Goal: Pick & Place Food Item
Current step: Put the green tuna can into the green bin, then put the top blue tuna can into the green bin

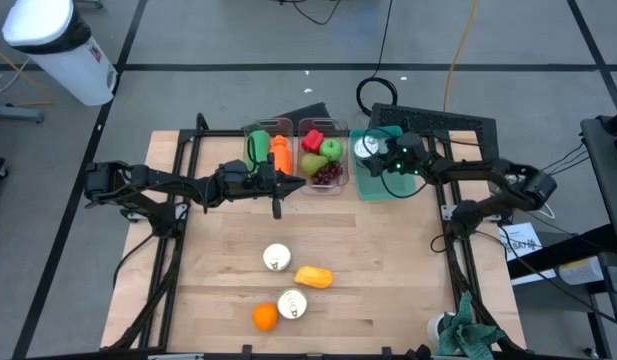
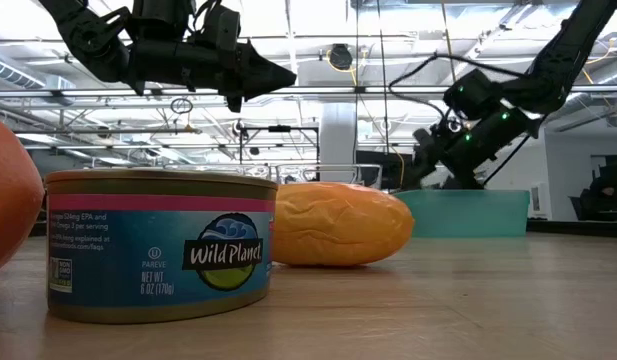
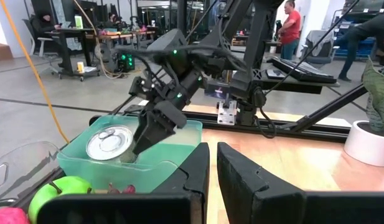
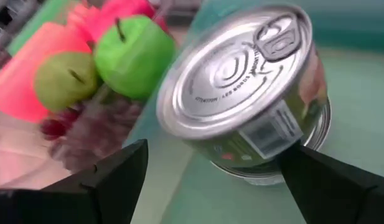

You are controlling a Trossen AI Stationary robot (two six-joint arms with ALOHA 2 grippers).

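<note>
A silver-lidded can sits tilted inside the teal bin at the table's far right. My right gripper slants down into the bin and is open, one finger on each side of the can. My left gripper hangs shut and level above the table, just in front of two clear boxes of vegetables and fruit, and touches nothing. Nearer the front, two more cans, a yellow bread roll and an orange lie on the wood. My right gripper stands astride the can's lower body. One fingertip is right at the can's bottom rim. I cannot tell whether it touches. The can rests in the bin, lid tilted up toward the clear boxes.
A green apple, a pear and grapes fill the clear box beside the bin. Black frame rails run along both table sides. A green plant in a white pot stands at the near right corner. Bare wood lies in the table's middle.
</note>
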